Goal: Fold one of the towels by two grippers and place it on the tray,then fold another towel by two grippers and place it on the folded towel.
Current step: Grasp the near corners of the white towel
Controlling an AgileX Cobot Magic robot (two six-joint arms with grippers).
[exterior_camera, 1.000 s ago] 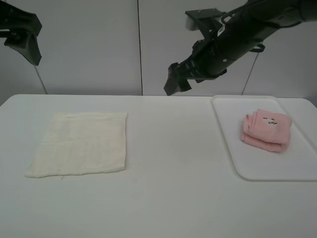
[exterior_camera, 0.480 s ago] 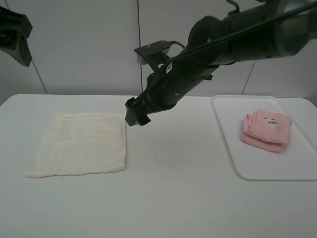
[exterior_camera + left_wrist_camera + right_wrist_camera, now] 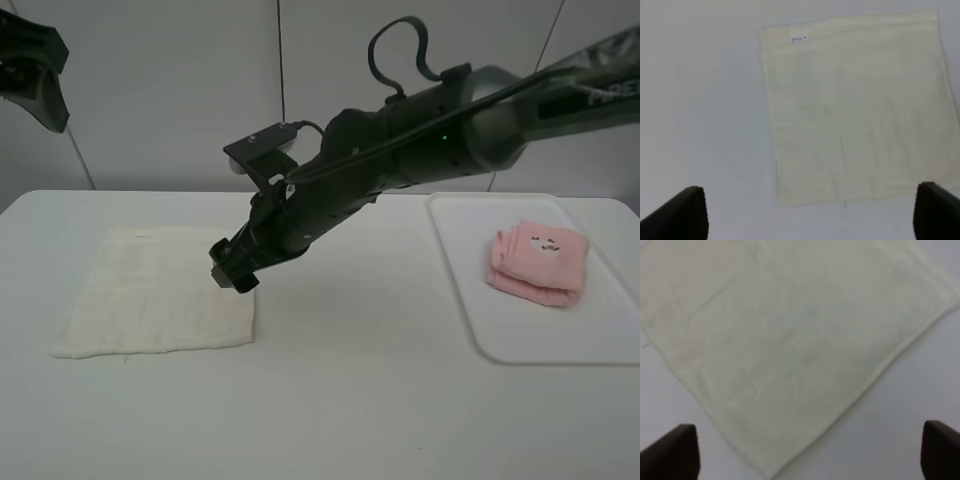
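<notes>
Right jaws moved open over cream-white towel [image 3: 150,290].

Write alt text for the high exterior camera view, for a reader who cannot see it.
A dark grey right robot arm reaches across a white table, its jaws low over the tray-side edge of a flat cream-white terry towel. A folded pink terry towel lies on a white plastic rectangular tray at the right.

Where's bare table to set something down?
Bare: the white table strip between the flat cream-white terry towel and the white plastic tray, plus the whole front edge. Crowded: the towel's tray-side edge, under the right pincer.
</notes>
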